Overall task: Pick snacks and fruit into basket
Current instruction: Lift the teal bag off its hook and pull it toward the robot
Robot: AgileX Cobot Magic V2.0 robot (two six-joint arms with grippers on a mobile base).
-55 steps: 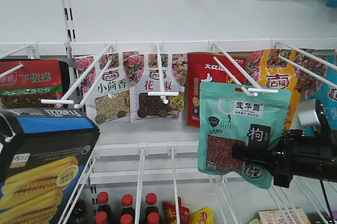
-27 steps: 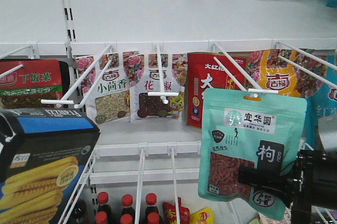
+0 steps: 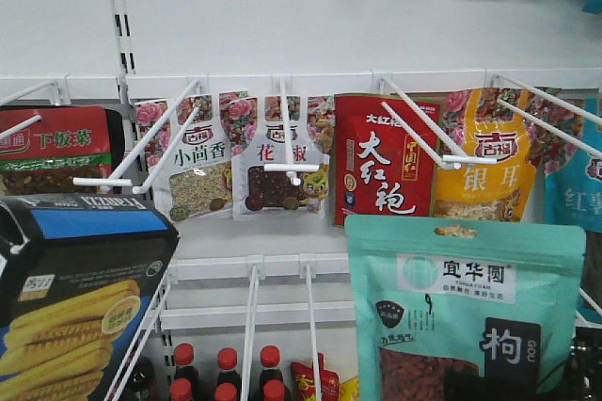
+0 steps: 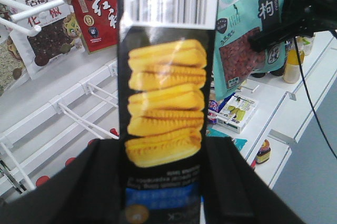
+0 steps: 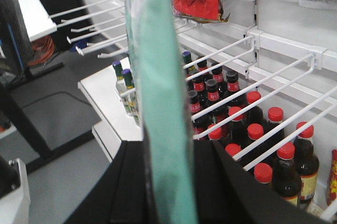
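Front-facing exterior view: the teal pouch (image 3: 466, 312) is seen at the lower right of the frame, upright and close to the lens, with its top edge below the tips of the white pegs (image 3: 283, 128). Behind it, toward the upper right, a red pouch (image 3: 386, 170) and a yellow pouch (image 3: 489, 170) are hung side by side on those pegs. The black box (image 3: 80, 297), with its blue panel and biscuit-stick picture, is seen at the lower left, tilted.

From the left wrist view, the box is shown clamped between the two dark fingers of the left hand (image 4: 163, 187) at the bottom of the frame, with the barcode end at the top. The teal pouch is seen at the upper right of that frame, gripped at its edge by a black arm.

From the right wrist view, the pouch is seen edge-on down the middle and is pinched between the fingers of the right hand (image 5: 169, 182). Dark bottles (image 5: 253, 145) with red caps are ranged at the lower right under wire rails.
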